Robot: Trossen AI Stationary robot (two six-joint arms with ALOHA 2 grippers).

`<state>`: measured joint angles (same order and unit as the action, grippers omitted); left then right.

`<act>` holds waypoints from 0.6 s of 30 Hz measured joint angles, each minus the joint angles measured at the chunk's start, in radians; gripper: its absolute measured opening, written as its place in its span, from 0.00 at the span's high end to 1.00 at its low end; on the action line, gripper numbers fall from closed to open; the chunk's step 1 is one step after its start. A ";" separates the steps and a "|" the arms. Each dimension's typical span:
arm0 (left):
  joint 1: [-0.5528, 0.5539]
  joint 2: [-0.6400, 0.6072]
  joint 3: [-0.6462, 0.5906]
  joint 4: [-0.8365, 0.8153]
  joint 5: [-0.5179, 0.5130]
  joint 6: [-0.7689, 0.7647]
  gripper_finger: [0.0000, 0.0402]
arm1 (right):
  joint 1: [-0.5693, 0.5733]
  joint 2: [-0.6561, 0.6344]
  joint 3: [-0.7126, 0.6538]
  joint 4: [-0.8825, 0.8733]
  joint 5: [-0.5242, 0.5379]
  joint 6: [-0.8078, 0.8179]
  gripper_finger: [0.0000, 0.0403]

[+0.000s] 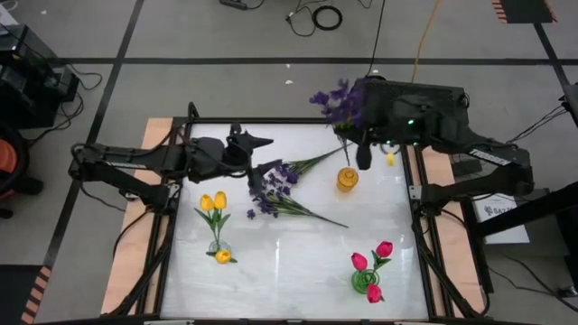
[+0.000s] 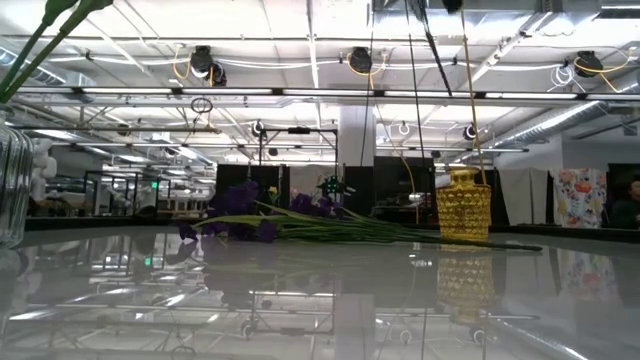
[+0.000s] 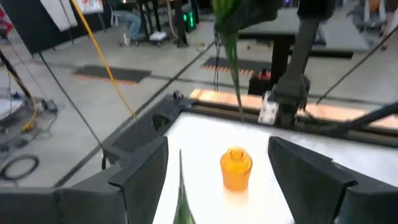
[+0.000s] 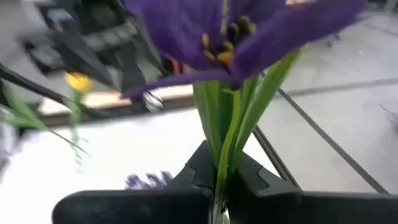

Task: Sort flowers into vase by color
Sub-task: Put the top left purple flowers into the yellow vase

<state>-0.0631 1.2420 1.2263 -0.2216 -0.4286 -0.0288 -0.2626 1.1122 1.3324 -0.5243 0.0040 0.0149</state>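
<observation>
Purple is the colour in play: a purple sprig (image 4: 230, 37) is pinched by its green stem between the closed fingers of the right hand (image 4: 219, 186), held up over the far side of the table (image 1: 289, 262) just above and behind the amber vase (image 1: 348, 178). More purple sprigs (image 1: 275, 190) lie flat mid-table with their stems fanning toward the vase, while yellow tulips (image 1: 214, 206) already stand in a clear vase (image 1: 219, 253) at the near left and pink-red tulips (image 1: 370, 257) in a green vase (image 1: 366, 282) at the near right. The left hand (image 1: 262, 143) hovers over the loose purple sprigs with its fingers spread wide and nothing between them – its wrist view looks across at the amber vase past a single green stem. To do this step well, I judge the right hand should bring the stem tip squarely over the narrow vase mouth, keep the stem near upright, and lower it well inside before letting go – a bushy head like this is top-heavy and could tip the small vase or topple out. The left hand would best wait clear of that descent, then pick one stem low down from the pile
</observation>
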 joint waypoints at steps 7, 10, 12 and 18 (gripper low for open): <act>-0.005 0.001 0.000 -0.014 0.001 -0.041 0.29 | -0.007 -0.051 -0.198 0.135 0.056 0.039 0.98; -0.005 0.002 0.000 -0.015 0.002 -0.040 0.29 | -0.006 -0.106 -0.300 0.217 0.126 0.089 0.98; -0.005 0.015 0.001 -0.009 0.002 -0.038 0.29 | -0.006 -0.145 -0.367 0.263 0.177 0.129 0.98; -0.005 0.061 0.000 0.010 0.004 -0.009 0.29 | -0.008 -0.216 -0.493 0.336 0.230 0.207 0.98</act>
<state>-0.0681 1.3029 1.2266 -0.2118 -0.4244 -0.0376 -0.2703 0.8961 0.8398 -0.1884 0.2336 0.2222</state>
